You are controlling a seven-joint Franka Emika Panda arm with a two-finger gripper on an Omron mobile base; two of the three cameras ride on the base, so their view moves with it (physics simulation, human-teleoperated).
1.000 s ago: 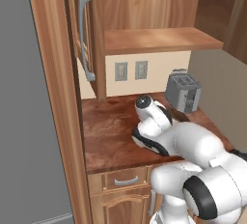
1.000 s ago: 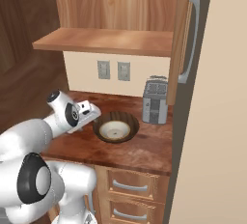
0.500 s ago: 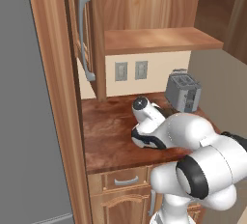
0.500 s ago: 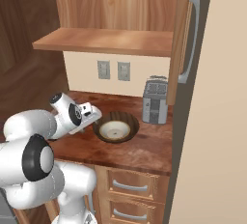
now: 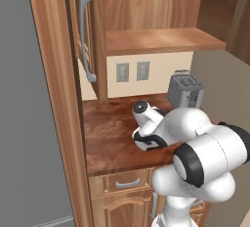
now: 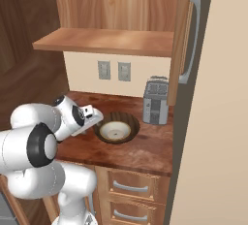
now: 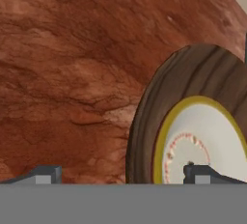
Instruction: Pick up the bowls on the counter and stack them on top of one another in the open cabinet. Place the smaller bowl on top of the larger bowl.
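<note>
Cream bowl (image 6: 116,131) sits nested inside the brown bowl (image 6: 127,121) on the counter (image 6: 145,151), left of the toaster (image 6: 155,102). Gripper (image 7: 120,175) hangs low beside the brown bowl's rim, fingers spread and empty, one tip over the cream bowl, probably lining up a rim pinch. Cabinet shelf (image 6: 104,41) above is bare.

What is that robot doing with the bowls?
The white robot arm is reaching its gripper down, open, next to the bowls. The small cream bowl already sits inside the big brown bowl on the counter, beside the toaster. Nothing is on the cabinet shelf yet.
</note>
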